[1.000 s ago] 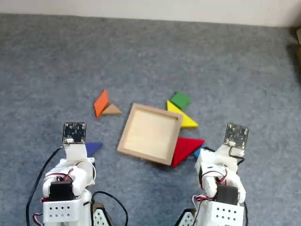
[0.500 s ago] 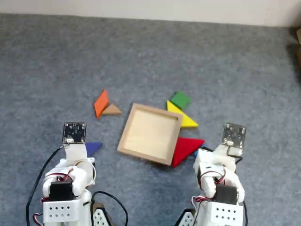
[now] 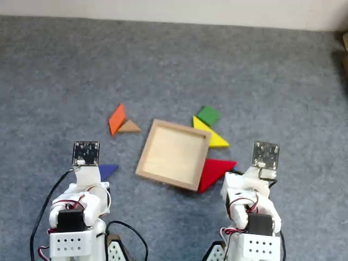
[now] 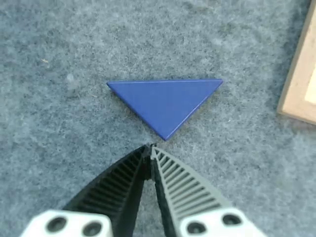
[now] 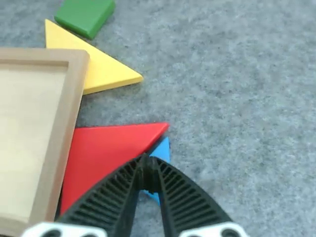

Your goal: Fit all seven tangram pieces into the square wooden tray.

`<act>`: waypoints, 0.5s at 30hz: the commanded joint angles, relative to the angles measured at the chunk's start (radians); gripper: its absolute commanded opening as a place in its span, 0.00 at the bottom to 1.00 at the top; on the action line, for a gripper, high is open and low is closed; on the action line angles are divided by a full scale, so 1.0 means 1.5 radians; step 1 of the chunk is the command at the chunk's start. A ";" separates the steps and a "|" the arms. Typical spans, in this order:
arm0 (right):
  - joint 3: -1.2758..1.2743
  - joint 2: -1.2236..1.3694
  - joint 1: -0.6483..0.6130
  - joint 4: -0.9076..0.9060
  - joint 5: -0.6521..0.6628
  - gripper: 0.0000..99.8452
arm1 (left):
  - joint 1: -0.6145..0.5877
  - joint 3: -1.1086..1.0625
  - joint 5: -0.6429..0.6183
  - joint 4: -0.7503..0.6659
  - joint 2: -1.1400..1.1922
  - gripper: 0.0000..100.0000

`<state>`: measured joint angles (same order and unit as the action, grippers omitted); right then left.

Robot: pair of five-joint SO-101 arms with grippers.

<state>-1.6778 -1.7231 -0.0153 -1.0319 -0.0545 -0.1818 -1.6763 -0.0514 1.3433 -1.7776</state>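
High view: tray (image 3: 182,129) bare, all pieces outside. Blue triangle (image 3: 108,171) just beside left arm (image 3: 81,202); red triangle (image 3: 216,169) touches tray, nearest right arm (image 3: 248,202).

Left wrist view: left hand (image 4: 149,147) clenched, empty. Blue triangle just ahead of tips, long edge crosswise, apex toward hand.

Right wrist view: right hand (image 5: 146,167) clenched, empty, tips over red triangle's edge; light-blue piece (image 5: 162,150) touching it there.

Soft, even overhead light, moderately bright, thin faint shadows edging the wooden tray (image 3: 146,145)
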 commanded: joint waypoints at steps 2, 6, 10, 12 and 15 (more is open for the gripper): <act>-0.062 -0.008 -0.009 -0.059 -0.002 0.00 | -0.008 -0.014 0.005 0.003 -0.023 0.01; 0.015 -0.009 -0.006 -0.066 -0.001 0.00 | -0.008 -0.014 0.005 0.003 -0.023 0.01; 0.095 -0.008 -0.006 -0.096 -0.001 0.00 | -0.008 -0.014 0.005 0.003 -0.023 0.01; 0.150 -0.002 -0.006 -0.114 -0.005 0.00 | -0.008 -0.014 0.005 0.003 -0.023 0.01; 0.238 0.001 -0.006 -0.144 -0.011 0.00 | -0.008 -0.014 0.005 0.003 -0.023 0.01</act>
<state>-1.4799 -1.7231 -0.0199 -1.2098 -0.0545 -0.1818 -1.6763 -0.0514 1.3433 -1.7776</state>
